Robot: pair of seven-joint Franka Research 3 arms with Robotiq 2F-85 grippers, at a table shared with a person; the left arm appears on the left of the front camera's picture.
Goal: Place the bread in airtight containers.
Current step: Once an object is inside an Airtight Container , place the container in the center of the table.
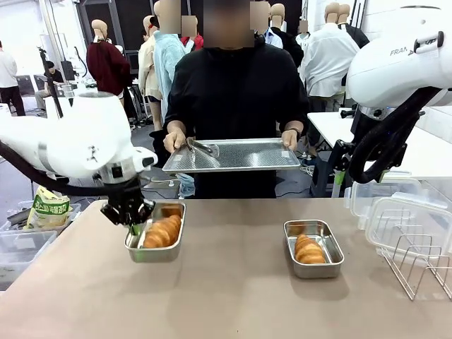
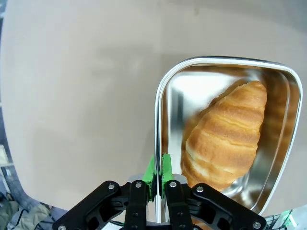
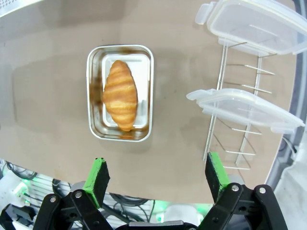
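Brown table [image 1: 233,296]: a wire rack [image 1: 417,265] stands at its right end. Beyond the table's far edge, a person [image 1: 236,78] in black carries a perforated metal tray [image 1: 247,155] with tongs [image 1: 201,147] lying on it. Off the table's left end sit a printed bag [image 1: 48,210] and a clear bin [image 1: 21,247].

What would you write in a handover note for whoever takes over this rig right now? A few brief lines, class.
Left end effector: shut on the rim of the left steel pan.
Right end effector: open, empty.
Done: one croissant roll lies in the left steel pan, a second croissant roll in the right steel pan.
To do: both pans are uncovered; the clear lids rest on the wire rack.
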